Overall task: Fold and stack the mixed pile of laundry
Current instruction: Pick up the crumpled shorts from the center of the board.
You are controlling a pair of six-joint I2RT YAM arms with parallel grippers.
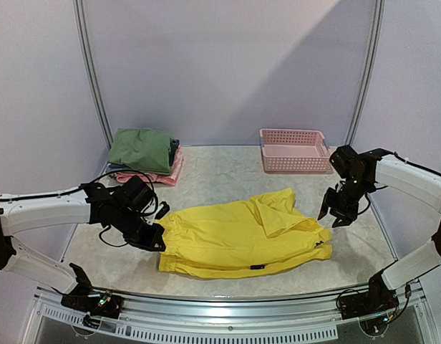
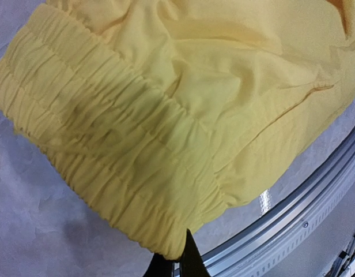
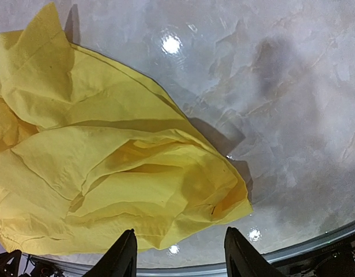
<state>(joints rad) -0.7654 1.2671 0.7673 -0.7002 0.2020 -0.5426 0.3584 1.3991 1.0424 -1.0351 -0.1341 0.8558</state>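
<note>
Bright yellow shorts (image 1: 242,236) lie spread across the middle of the table, their right leg end rumpled. My left gripper (image 1: 154,240) is at their left end, shut on the gathered elastic waistband (image 2: 108,156); in the left wrist view its dark fingers (image 2: 192,257) pinch the band's corner. My right gripper (image 1: 335,211) hangs open just above and right of the shorts' right end. The right wrist view shows that gripper (image 3: 180,242) with fingers apart above the folded leg corner (image 3: 223,202), holding nothing. An olive-green shirt (image 1: 140,149) lies folded at the back left.
The green shirt rests on a folded dark garment, with a pink one beneath that. A pink lattice basket (image 1: 295,150) stands at the back right. A metal rail (image 1: 228,304) runs along the near table edge, close to the shorts' waistband corner. Flat white walls enclose the back.
</note>
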